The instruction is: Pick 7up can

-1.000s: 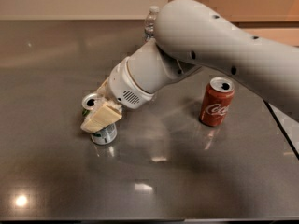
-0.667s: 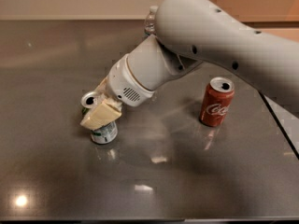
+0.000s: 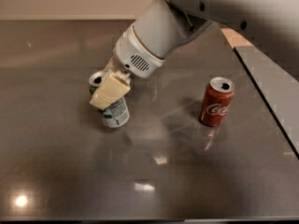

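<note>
The 7up can (image 3: 115, 114), silver-white with green markings and a printed label, is tilted with its silver top toward the upper left, at the left-centre of the dark table (image 3: 187, 176). My gripper (image 3: 105, 97) reaches down from the upper right. Its cream fingers (image 3: 110, 91) are closed across the can's upper body and hold it slightly above the table. The middle of the can is hidden behind the near finger.
A red Coca-Cola can (image 3: 216, 102) stands upright to the right of the gripper. A seam at the right separates the table from a second grey surface (image 3: 275, 78). My large white arm (image 3: 224, 8) spans the upper right.
The gripper and the 7up can have moved up and to the right together; the can has come off the table. The Coca-Cola can has not moved.
</note>
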